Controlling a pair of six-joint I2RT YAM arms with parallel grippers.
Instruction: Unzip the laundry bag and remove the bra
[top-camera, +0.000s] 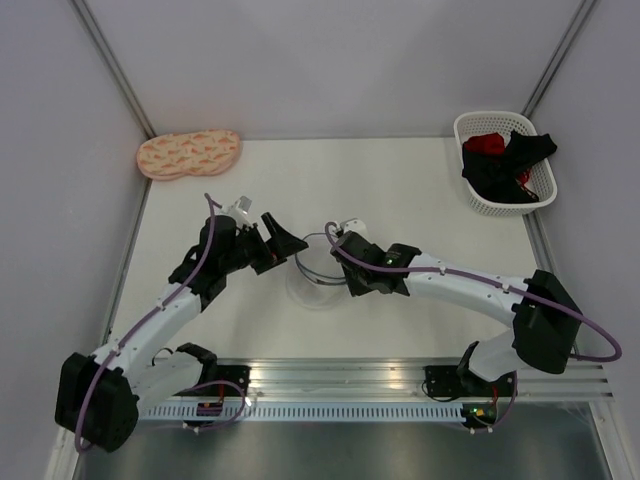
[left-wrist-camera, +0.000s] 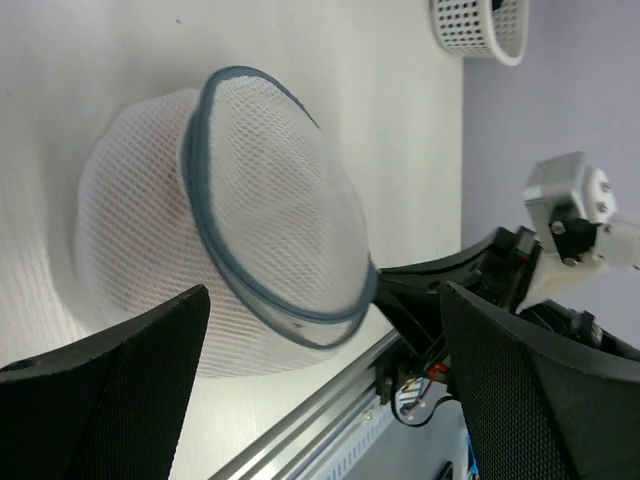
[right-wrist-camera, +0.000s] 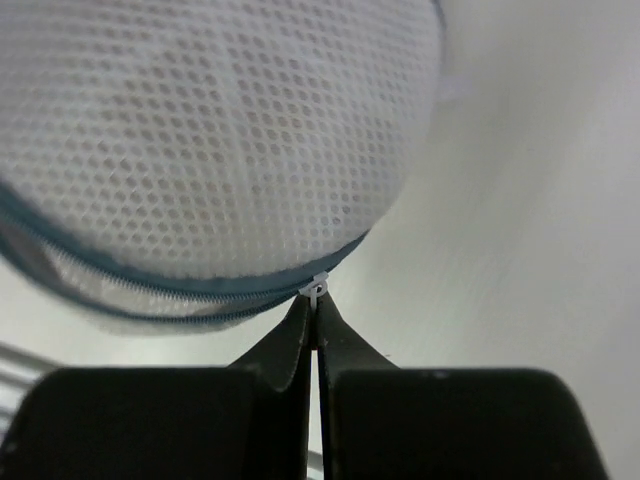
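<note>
**Pulling the zip on the laundry bag**

The laundry bag (top-camera: 316, 272) sits in the middle of the counter (top-camera: 420, 215), between the two arms. The right end effector (right-wrist-camera: 314, 312) is pinched tight on the little white zipper tab (right-wrist-camera: 318, 290) at the bag's blue-grey rim. The left end effector (top-camera: 285, 238) is spread wide with nothing in it, and it sits just beside the bag.

In the left wrist view the round top (left-wrist-camera: 275, 200) looks tipped up from the rest of the bag. So I think the zip is partly undone, but I cannot tell how far. The bra is not out. Through the mesh I cannot make it out clearly.

Next, the right arm likely needs to pull the tab round the rim. The left one could hold the bag so it does not slide.
</note>
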